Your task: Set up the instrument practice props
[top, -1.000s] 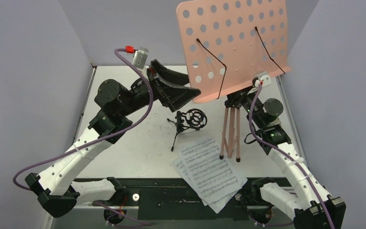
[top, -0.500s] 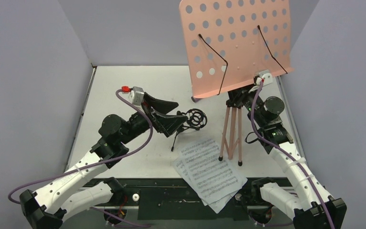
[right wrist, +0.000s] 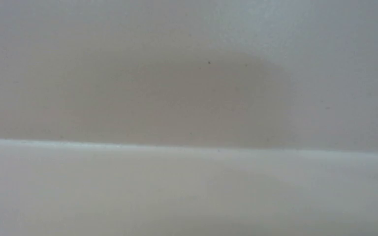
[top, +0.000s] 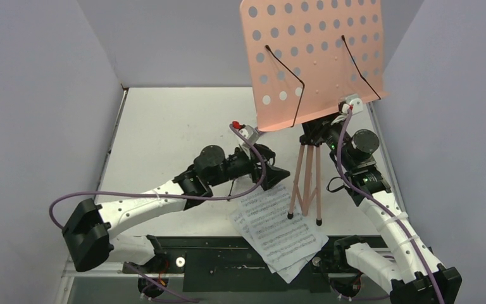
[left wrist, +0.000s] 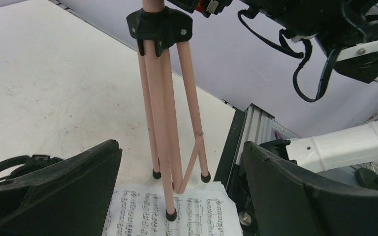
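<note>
Left wrist view showed the left gripper [left wrist: 181,147] with its fingers wide apart. The stand [left wrist: 163,98] stood straight ahead, its legs framed between the fingers but beyond the tips. The legs ran upright and close together, with one foot on the sheets [left wrist: 197,214] and two just past them on the table [left wrist: 54,73]. The left gripper was the nearer one to the legs, so spreading them likely fell to it. The right gripper [top: 319,132] met the stand higher up, above the legs. It was most likely clamped there.
</note>
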